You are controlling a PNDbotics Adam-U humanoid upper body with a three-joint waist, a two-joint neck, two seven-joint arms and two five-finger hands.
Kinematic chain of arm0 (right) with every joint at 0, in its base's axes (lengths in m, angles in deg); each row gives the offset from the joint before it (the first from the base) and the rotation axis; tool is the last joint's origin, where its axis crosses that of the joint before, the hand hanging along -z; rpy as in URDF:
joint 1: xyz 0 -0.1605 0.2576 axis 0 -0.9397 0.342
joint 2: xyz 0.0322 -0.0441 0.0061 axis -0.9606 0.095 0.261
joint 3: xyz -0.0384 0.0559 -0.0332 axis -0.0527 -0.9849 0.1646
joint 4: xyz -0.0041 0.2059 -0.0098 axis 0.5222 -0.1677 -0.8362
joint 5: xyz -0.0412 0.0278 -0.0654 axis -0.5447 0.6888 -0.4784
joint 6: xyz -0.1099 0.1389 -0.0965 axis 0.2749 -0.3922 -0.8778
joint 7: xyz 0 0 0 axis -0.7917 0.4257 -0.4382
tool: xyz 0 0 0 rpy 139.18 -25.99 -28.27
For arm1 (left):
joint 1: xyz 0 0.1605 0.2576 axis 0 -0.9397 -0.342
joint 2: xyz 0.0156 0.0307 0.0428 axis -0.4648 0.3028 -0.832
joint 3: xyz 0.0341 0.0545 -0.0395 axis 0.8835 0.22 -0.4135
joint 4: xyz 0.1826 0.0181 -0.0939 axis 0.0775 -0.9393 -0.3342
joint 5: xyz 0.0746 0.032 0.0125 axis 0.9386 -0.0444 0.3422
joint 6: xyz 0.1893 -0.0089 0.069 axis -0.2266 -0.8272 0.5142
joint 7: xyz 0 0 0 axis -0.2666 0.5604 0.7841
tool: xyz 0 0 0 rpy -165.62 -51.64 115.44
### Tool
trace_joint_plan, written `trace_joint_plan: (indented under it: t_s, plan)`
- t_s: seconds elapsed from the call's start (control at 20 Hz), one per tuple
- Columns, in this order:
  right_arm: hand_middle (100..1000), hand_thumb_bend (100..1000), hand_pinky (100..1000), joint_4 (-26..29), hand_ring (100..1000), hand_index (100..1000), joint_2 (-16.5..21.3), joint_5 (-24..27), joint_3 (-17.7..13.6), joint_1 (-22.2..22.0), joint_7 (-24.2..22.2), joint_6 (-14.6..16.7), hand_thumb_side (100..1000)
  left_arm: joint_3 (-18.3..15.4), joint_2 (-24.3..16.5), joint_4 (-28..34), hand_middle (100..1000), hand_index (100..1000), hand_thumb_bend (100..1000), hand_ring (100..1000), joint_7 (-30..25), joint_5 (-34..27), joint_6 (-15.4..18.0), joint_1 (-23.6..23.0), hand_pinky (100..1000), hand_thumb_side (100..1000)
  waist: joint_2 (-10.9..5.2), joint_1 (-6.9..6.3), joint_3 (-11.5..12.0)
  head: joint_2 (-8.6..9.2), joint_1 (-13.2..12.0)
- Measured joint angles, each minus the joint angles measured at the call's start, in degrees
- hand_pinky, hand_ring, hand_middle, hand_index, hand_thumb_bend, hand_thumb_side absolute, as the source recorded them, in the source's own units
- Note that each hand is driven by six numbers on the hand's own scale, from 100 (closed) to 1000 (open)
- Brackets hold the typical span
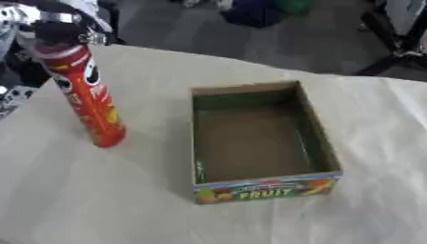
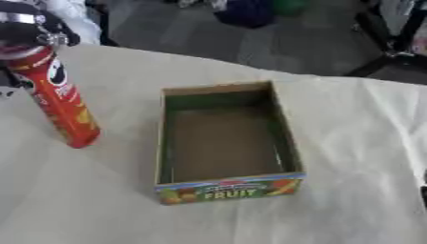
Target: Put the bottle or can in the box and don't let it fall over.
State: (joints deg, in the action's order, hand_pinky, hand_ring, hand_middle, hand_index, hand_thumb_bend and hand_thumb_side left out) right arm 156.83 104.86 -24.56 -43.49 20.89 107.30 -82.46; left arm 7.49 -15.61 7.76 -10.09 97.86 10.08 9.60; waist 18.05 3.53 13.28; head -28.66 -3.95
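Left hand (image 1: 52,29) apparently grips tall red can (image 1: 87,102) beside open box (image 1: 321,143).

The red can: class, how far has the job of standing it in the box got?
Done: the left hand has closed round the top of the red can. In hand: the can stands upright, its base still at the tablecloth, left of the box. Left: carry it over and set it upright inside the box, which holds nothing yet.
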Motion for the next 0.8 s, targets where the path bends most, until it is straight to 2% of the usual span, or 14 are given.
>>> trace_joint_plan:
  t_s: [0.25,0.8]
  plan:
    - [901,100,377,0.0,694,954,0.0,0.0,0.0,0.0,0.0,0.0,708,-0.1,0.0,0.2,877,887,143,891,0.2,-1.6,-0.2,0.2,760,1000,0.0,0.08,0.1,-0.27,0.0]
    - [902,100,378,0.0,694,954,0.0,0.0,-0.3,-0.3,0.1,0.2,704,-0.1,-0.6,1.9,880,880,172,904,0.2,-2.7,-1.3,0.2,769,1000,-0.03,-0.35,0.5,-1.03,0.6]
